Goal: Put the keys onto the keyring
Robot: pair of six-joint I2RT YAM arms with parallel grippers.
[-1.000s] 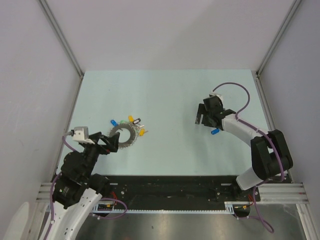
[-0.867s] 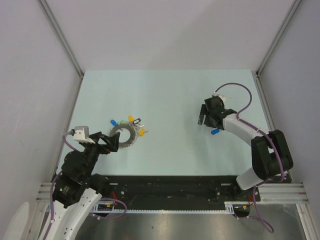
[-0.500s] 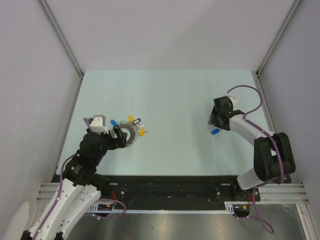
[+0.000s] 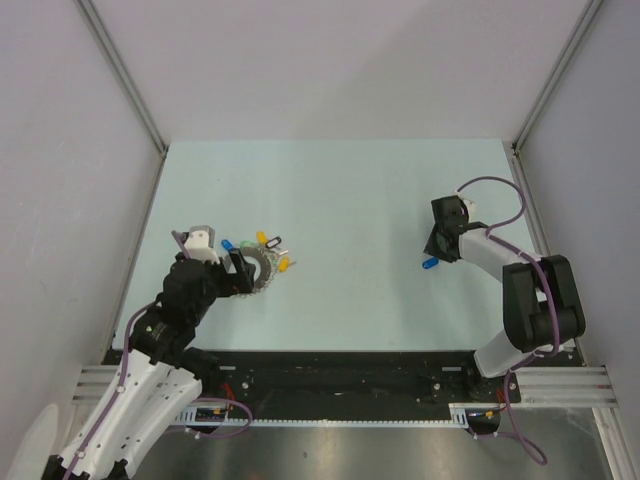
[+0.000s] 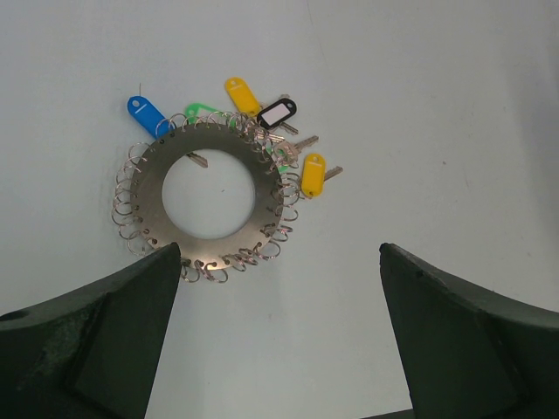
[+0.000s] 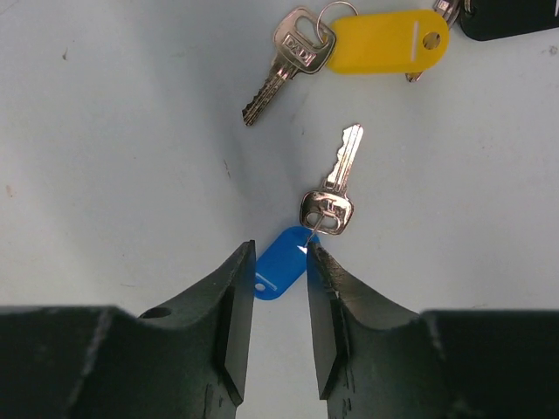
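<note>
right hand (image 6: pixel 279 259) has narrowed onto the blue-tagged key (image 6: pixel 325 211), well right of the keyring (image 5: pixel 210 188), and is closing on its tag. left hand (image 5: pixel 275 262), spread wide, has moved over the keyring. pickup begun; threading pending.

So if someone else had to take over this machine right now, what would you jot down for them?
Left tool: open, holding nothing, hovering over the keyring.
Right tool: closing on the tag of a loose blue-tagged key, low over the table, right side.
Done: five tagged keys sit at the keyring's rim, apparently attached.
Left: bring the blue-tagged key to the keyring. A yellow-tagged key and a black tag also lie loose beside it.
</note>
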